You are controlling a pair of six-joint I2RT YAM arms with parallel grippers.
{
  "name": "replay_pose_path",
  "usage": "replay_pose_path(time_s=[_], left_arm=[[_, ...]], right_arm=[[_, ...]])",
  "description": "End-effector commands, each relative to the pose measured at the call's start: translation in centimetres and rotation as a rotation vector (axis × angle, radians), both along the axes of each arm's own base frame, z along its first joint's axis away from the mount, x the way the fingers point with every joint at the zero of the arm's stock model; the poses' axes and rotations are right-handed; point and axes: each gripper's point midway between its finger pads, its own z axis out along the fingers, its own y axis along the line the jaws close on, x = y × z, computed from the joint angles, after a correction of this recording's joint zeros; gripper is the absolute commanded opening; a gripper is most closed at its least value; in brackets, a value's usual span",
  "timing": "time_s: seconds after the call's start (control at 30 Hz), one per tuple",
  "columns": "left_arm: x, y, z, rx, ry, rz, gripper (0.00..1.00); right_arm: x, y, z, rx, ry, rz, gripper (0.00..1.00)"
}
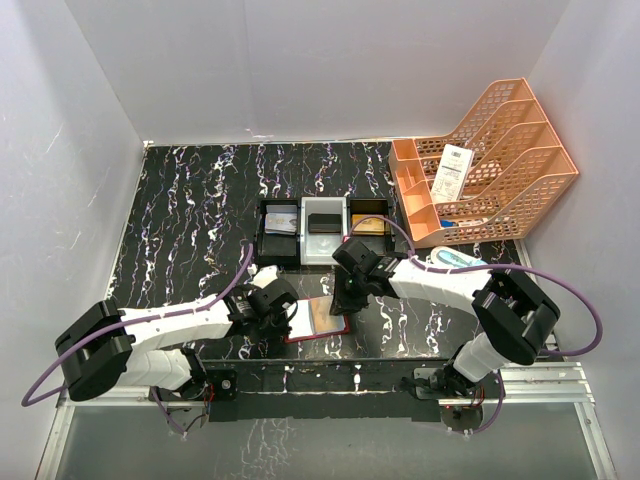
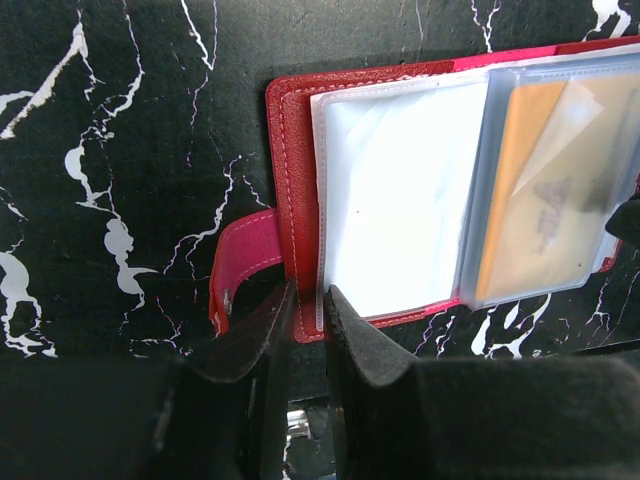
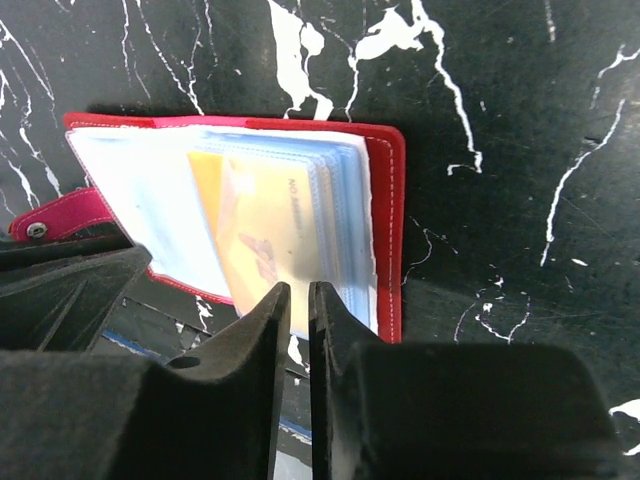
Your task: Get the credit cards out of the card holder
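Left jaws slightly open at card holder (image 2: 292, 180) cover edge; pin it. Right jaws nearly closed at orange card (image 3: 255, 220), hold unclear; draw card out flat.

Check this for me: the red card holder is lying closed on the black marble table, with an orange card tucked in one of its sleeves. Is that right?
No, the card holder lies open, not closed: the left wrist view shows its clear sleeves exposed, with the orange card in one. The rest holds.
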Motion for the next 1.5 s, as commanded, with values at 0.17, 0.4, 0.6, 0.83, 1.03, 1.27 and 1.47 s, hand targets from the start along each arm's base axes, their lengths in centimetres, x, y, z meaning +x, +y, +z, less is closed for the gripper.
replay_pose_path(time_s=[0.17, 0.4, 0.6, 0.83, 1.03, 1.27, 1.47], left_arm=[[0.5, -0.4, 0.6, 0.006, -0.013, -0.009, 0.17], [0.4, -0.5, 0.4, -0.002, -0.007, -0.010, 0.16], [0.4, -0.6, 0.4, 0.004, -0.002, -0.018, 0.16], [0.4, -0.6, 0.4, 0.009, -0.001, -0.020, 0.16], [0.4, -0.6, 0.5, 0.008, -0.003, -0.022, 0.15], [0.5, -0.7, 0.6, 0.010, -0.005, -0.026, 0.15], [0.5, -0.7, 0.6, 0.012, -0.006, -0.026, 0.15]], right_arm=[[1.3, 0.6, 1.3, 0.026, -0.053, -0.044, 0.26], [0.6, 0.9, 0.4, 0.057, -0.032, -0.023, 0.28], [0.6, 1.6, 0.5, 0.080, -0.025, -0.010, 0.20], [1.3, -0.2, 1.0, -0.010, -0.062, -0.056, 0.29], [1.7, 0.0, 2.5, 0.003, -0.093, -0.047, 0.33], [1.2, 1.7, 2.2, 0.076, -0.057, -0.012, 0.33], [0.8, 1.5, 0.5, 0.058, -0.027, -0.013, 0.32]])
